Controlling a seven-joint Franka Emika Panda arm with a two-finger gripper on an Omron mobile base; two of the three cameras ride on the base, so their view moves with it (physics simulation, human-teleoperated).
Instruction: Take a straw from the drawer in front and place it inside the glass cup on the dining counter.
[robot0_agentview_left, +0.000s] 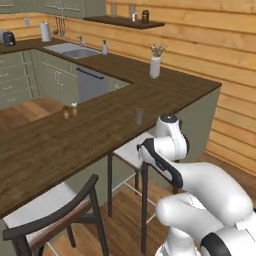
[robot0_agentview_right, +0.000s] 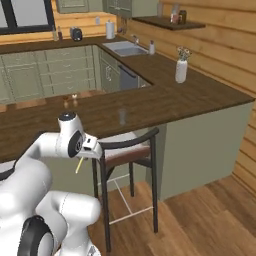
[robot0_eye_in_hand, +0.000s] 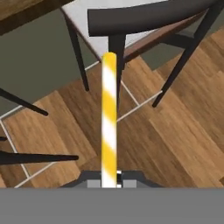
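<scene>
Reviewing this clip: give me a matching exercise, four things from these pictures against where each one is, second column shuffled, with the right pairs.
Things:
1. straw
2. glass cup
3. white vase
4. sink

Places:
A. standing on the dining counter, above a black-framed chair
B. set in the far worktop
C. held in the gripper, pointing at the floor
D. at the counter's corner, holding flowers

Pairs: 1-C, 2-A, 3-D, 4-B

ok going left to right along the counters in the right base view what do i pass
two small shakers → glass cup → soap bottle by the sink → white vase with flowers
</scene>
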